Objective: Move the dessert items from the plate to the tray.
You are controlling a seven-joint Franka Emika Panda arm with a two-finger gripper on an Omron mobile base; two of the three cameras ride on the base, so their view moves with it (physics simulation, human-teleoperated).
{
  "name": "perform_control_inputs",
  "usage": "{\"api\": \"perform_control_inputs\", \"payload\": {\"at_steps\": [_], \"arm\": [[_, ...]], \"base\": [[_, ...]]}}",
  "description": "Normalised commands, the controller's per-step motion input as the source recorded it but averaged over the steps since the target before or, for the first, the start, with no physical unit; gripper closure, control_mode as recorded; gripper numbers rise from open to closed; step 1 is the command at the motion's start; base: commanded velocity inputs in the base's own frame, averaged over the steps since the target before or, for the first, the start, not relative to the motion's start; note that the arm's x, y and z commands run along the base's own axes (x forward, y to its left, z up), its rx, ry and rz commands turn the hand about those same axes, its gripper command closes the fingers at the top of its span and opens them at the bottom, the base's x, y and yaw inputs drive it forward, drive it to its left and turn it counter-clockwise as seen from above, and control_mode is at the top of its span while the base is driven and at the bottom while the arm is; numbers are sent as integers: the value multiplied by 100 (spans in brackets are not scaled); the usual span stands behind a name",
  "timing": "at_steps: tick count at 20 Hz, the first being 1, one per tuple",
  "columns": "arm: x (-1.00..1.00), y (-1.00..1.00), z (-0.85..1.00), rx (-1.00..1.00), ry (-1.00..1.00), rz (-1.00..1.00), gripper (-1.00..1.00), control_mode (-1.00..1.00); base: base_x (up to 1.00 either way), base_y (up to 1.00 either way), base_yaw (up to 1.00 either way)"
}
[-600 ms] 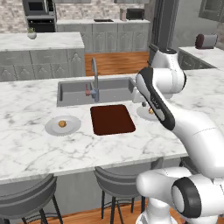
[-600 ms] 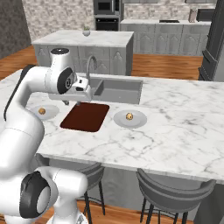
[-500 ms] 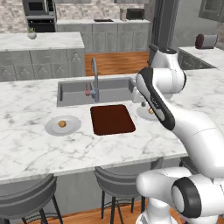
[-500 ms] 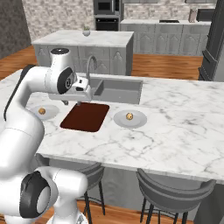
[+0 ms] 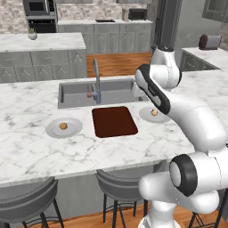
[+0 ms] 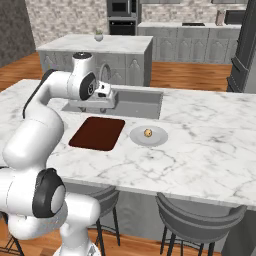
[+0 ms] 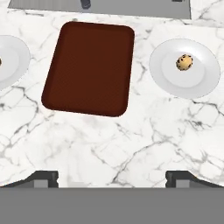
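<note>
Hand view is directed down on the marble tabletop (image 7: 131,144), where the tray (image 7: 89,68) is seen lying flat and bare between two white plates. On the plate (image 7: 186,68) to one side of it, a cookie (image 7: 184,62) is seen resting near the middle; the second plate (image 7: 11,59) is cut off by the picture's edge on the other side. The gripper (image 7: 112,177) is held above the tabletop with its fingers spread wide apart, and nothing is caught between them.

From the left base view, the tray (image 5: 114,121) is shown just in front of the sink (image 5: 80,92) and the tap (image 5: 95,81). One plate (image 5: 64,128) with a cookie (image 5: 63,126) lies to its left, apart from it, and another cookie (image 5: 154,112) is seen on the plate partly hidden by the arm.

In the right base view, the gripper (image 6: 106,96) is seen raised over the sink's front edge, near the tray (image 6: 97,133).
</note>
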Motion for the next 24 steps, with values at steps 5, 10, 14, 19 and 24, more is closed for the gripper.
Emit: {"api": "perform_control_inputs", "payload": {"at_steps": [5, 10, 14, 19, 24], "arm": [[55, -41, 13, 5, 12, 0, -100, -100], [82, -58, -23, 0, 15, -1, -100, -100], [60, -77, -33, 0, 17, 0, -100, -100], [44, -37, -11, -2, -1, -1, -100, -100], [74, -34, -31, -3, 3, -3, -100, -100]], "base": [[0, 0, 0], [0, 0, 0], [0, 0, 0], [0, 0, 0], [0, 0, 0]]}}
